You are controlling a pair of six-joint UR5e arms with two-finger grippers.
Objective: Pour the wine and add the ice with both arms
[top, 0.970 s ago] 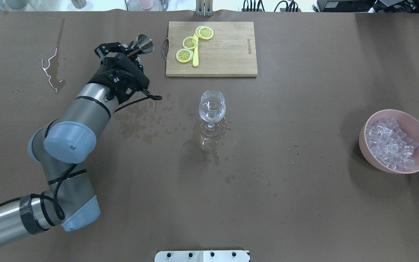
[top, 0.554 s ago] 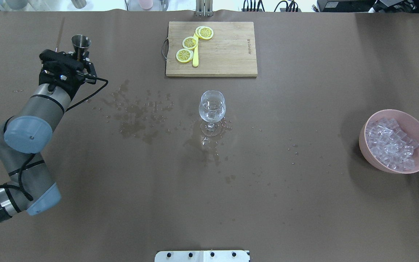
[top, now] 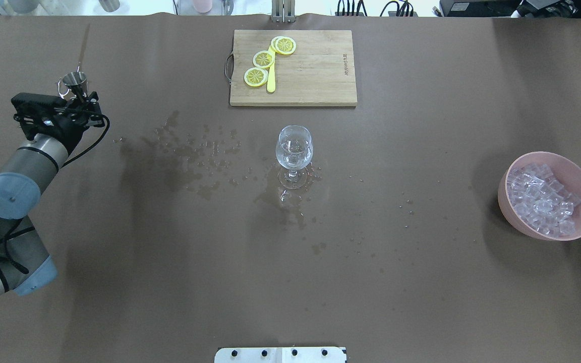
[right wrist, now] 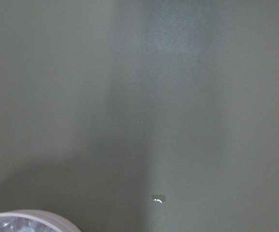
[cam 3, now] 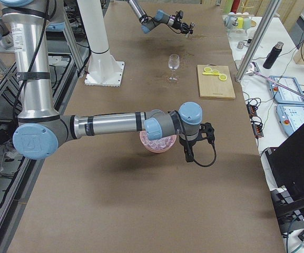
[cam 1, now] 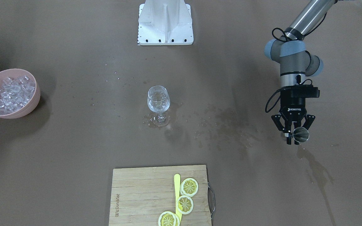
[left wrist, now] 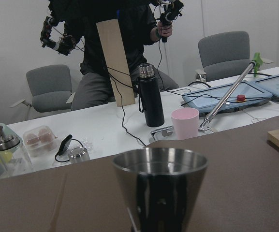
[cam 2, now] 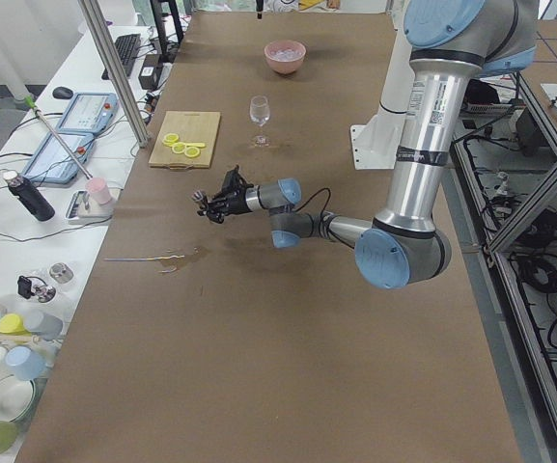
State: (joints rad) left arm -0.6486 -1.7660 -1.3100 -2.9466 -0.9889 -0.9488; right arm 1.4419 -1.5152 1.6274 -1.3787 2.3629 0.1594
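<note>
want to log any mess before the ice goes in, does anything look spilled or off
Yes: wet patches and droplets darken the table cover from the foot of the wine glass toward the left gripper, which holds the metal jigger. A thin streak also runs beyond the jigger.

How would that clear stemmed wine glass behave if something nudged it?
The clear stemmed wine glass would probably tip easily: a wide bowl on a thin stem and small foot. Its foot stands in a wet patch, so it might also slide. It looks thin, so likely fragile.
</note>
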